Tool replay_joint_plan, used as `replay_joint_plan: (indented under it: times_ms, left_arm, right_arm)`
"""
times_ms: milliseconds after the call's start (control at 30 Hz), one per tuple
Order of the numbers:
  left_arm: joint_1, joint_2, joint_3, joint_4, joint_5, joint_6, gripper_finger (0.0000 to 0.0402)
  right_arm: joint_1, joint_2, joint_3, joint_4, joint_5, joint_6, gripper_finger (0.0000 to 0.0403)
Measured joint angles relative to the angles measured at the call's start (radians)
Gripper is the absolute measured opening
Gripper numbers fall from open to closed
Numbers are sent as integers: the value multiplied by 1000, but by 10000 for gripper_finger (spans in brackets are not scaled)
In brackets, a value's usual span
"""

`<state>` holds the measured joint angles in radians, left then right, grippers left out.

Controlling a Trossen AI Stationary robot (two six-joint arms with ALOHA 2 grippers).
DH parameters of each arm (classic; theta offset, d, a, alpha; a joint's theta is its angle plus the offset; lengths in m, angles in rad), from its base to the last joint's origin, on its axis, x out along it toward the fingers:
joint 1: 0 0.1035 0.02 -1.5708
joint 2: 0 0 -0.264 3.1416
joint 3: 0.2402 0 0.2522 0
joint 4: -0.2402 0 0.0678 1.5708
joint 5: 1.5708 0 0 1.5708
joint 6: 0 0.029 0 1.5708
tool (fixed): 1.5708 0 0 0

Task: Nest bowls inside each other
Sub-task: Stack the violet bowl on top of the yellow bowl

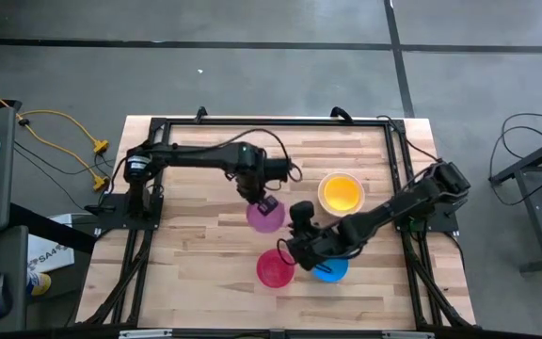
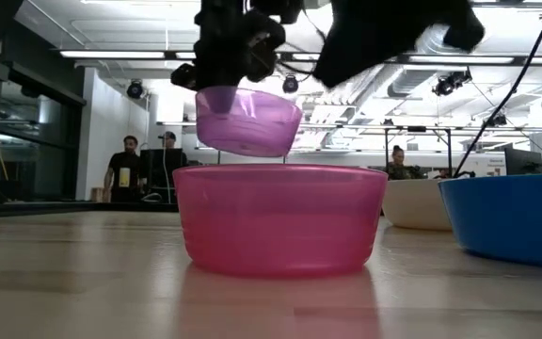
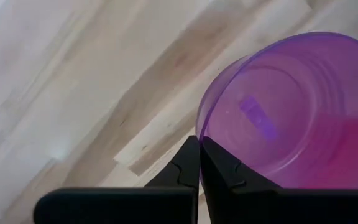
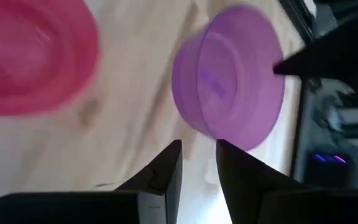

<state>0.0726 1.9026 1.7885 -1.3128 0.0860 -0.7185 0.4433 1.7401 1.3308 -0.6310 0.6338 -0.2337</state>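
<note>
The purple bowl [image 1: 265, 216] is being held off the table by its rim, pinched between the closed fingers of the left gripper [image 1: 263, 201], seemingly for nesting into the pink-red bowl [image 1: 275, 268] nearby; the right gripper [image 1: 293, 250], fingers apart and empty, is being kept beside the blue bowl [image 1: 331, 270].

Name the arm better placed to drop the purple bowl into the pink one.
Left. Its gripper is shut on the purple bowl, held in the air behind the pink bowl. The right gripper is open and empty.
</note>
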Motion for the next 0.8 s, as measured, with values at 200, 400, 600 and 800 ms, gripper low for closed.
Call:
replay_joint_plan:
  times_ms: [200,400,600,800]
  left_arm:
    - [-63,0,0,74,-1,105,0]
    - [-103,-4,0,91,-3,173,0]
    - [-106,-4,0,92,-3,238,0]
    - [-106,-5,0,126,9,306,0]
  right_arm:
    - [9,-35,1,48,-107,2,92]
    - [18,-35,1,44,-142,-11,91]
    - [23,-35,1,44,-170,-32,91]
    - [29,-35,0,56,-183,-74,91]
